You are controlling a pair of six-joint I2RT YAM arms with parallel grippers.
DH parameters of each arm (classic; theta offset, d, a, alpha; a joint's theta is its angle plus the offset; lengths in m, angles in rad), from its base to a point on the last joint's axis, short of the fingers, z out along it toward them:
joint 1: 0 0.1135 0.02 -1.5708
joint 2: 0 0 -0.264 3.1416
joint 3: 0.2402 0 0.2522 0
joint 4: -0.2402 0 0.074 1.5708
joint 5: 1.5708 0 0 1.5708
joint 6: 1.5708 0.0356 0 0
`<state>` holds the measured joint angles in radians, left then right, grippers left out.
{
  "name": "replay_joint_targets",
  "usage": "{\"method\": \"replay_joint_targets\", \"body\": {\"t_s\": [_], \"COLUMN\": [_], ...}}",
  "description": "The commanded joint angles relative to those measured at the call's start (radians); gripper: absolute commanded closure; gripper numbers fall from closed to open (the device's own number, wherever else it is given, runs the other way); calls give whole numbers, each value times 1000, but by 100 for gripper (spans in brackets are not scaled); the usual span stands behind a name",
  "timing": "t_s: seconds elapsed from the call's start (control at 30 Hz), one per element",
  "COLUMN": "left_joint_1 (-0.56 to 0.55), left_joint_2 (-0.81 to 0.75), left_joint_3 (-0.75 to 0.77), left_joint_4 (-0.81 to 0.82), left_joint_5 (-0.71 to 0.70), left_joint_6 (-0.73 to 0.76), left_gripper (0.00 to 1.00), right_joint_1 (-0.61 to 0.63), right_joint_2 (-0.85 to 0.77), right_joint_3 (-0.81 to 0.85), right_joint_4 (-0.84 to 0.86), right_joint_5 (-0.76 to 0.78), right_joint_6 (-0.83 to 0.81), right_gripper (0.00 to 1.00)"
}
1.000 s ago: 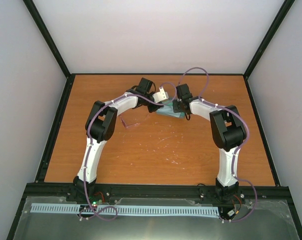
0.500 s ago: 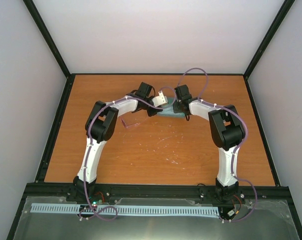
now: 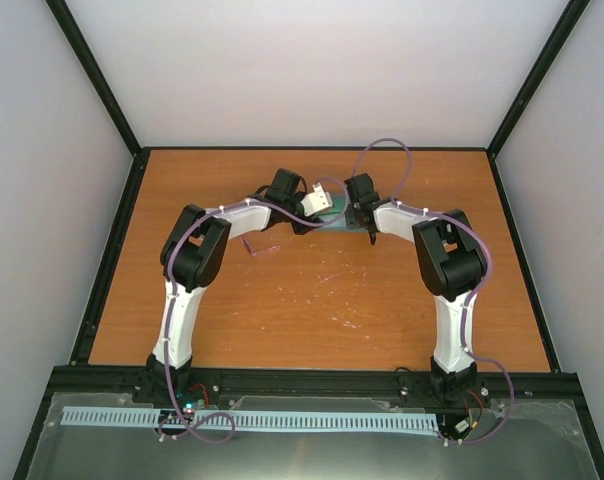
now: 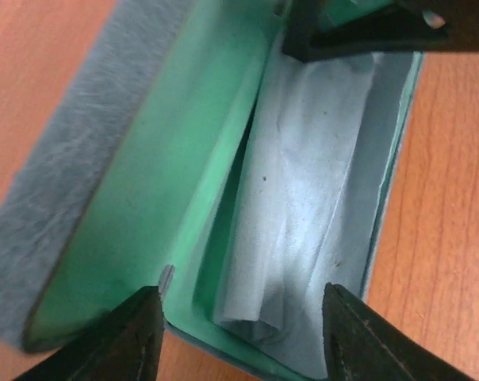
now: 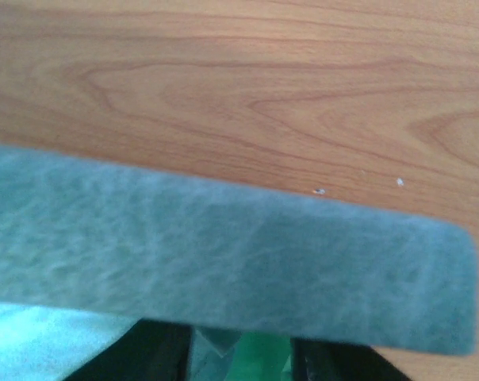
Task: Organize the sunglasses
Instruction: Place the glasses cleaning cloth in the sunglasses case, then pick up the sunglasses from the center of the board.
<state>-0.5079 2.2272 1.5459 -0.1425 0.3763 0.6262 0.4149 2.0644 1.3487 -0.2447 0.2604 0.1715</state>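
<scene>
The sunglasses [image 3: 265, 247], thin and pink-purple, lie on the wooden table just in front of my left forearm, held by neither gripper. The grey-blue case [image 3: 334, 217] sits between both grippers at the back centre. In the left wrist view the case [image 4: 81, 182] lies open, showing green lining with a pale blue cloth [image 4: 311, 182] inside. My left gripper [image 4: 243, 337] is open, its fingers spread across the case's near end. My right gripper [image 5: 239, 361] is open behind the case lid [image 5: 224, 262]; its black fingers [image 4: 358, 32] show at the case's far end.
Black frame rails run along the table's left and right edges [image 3: 110, 260]. Both arms arch inward and nearly meet over the case. Bare wood [image 3: 322, 300] lies in front of the arms.
Both grippers have gone from shut to open. The arms have shifted slightly toward the front and left, and the case sits in nearly the same place between them. The sunglasses have not moved.
</scene>
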Motion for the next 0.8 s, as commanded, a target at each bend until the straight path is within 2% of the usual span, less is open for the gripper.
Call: {"method": "replay_joint_targets", "body": {"t_s": [0.0,0.07,0.17,0.57,0.7,0.77], "left_joint_1": [-1,-1,-1,13,75,144], "left_joint_2": [-66,-79,-96,-198,-250,-272], "left_joint_3": [-24,-39,-61,-142,-128,-106], "left_joint_4": [83,94,109,165,101,16], "left_joint_5": [-36,-40,-39,-73,-42,27], "left_joint_6": [-15,-17,-24,-76,-98,-86], "left_gripper": [37,32,32,32,31,31], "right_joint_1": [14,16,20,27,28,34], "right_joint_2": [3,-9,-48,-297,-381,-408], "right_joint_3": [-14,-24,-58,-242,-274,-275], "right_joint_4": [14,24,51,116,105,104], "right_joint_5": [61,71,88,136,46,-72], "right_joint_6": [4,10,23,85,85,66], "right_gripper": [57,42,32,28,30,36]}}
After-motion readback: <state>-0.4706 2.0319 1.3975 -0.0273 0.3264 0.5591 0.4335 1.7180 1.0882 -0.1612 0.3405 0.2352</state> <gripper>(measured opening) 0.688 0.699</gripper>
